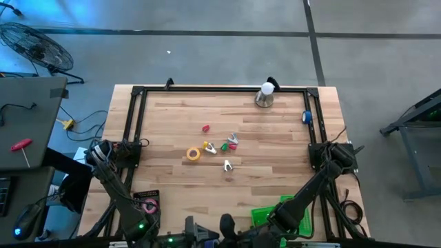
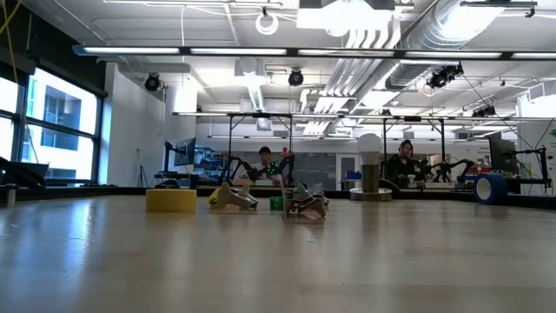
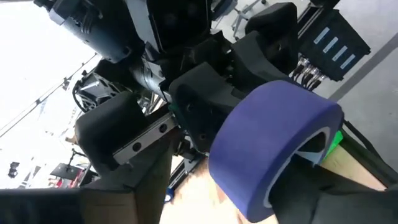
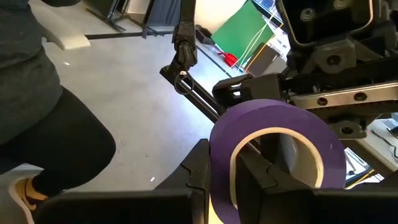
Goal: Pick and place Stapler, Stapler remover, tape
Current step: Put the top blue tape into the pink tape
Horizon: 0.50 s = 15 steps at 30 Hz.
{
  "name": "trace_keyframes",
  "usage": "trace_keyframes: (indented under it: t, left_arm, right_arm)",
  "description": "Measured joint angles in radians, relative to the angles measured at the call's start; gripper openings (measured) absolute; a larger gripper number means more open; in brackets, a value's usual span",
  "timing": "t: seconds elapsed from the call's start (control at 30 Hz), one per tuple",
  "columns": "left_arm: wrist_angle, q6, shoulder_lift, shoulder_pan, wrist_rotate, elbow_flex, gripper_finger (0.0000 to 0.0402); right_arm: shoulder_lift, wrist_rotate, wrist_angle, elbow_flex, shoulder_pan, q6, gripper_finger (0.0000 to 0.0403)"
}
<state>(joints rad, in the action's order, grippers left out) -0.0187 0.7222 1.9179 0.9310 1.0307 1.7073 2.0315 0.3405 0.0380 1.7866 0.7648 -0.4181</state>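
Note:
The purple tape roll [image 4: 273, 143] shows in the wrist views and as a sliver in the high view, at the table's near edge between both grippers. My right gripper [image 4: 227, 186] is shut on it. My left gripper [image 3: 230, 208] faces it from the other side, fingers wide apart, with the purple tape roll [image 3: 273, 143] close to one finger. The yellow-orange roll [image 1: 193, 153] lies flat mid-table. The pink roll [image 1: 148, 204] sits by the left arm's base. Small metal staple removers [image 1: 227, 164] and red and green bits [image 1: 224, 146] lie around the middle. My right gripper pinches the purple roll's wall [image 4: 221, 155], with one finger outside the roll [image 4: 193, 177] and one inside its cream core [image 4: 264, 177]. The roll stands on edge between the fingers, its hole facing the wrist camera. My left gripper: I cannot tell whether its finger [image 3: 339, 199] touches the roll.
A lamp with a white bulb [image 1: 265, 95] stands at the far edge. A blue tape roll [image 1: 307, 117] sits by the right frame rail. A green bin [image 1: 275, 213] is at the near right. A person's leg [image 4: 56, 143] shows beyond the table. People sit far off in the room.

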Motion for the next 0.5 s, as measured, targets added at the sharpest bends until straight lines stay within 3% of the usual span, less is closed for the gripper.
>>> trace_keyframes:
  t: [0.2, 0.4, 0.5]
  left_arm:
    - [-0.015, -0.001, 0.002, 0.011, 0.044, 0.000, 0.0060]
    - [-0.025, 0.007, 0.002, 0.012, 0.126, 0.000, 0.0057]
    - [-0.038, 0.006, 0.002, 0.016, 0.178, 0.000, 0.0038]
  right_arm:
    - [-0.003, 0.024, 0.006, 0.000, -0.001, 0.028, 0.0036]
    - [-0.003, 0.058, 0.025, 0.000, -0.002, 0.102, 0.0085]
    - [-0.002, 0.136, 0.043, 0.002, 0.004, 0.133, 0.0107]
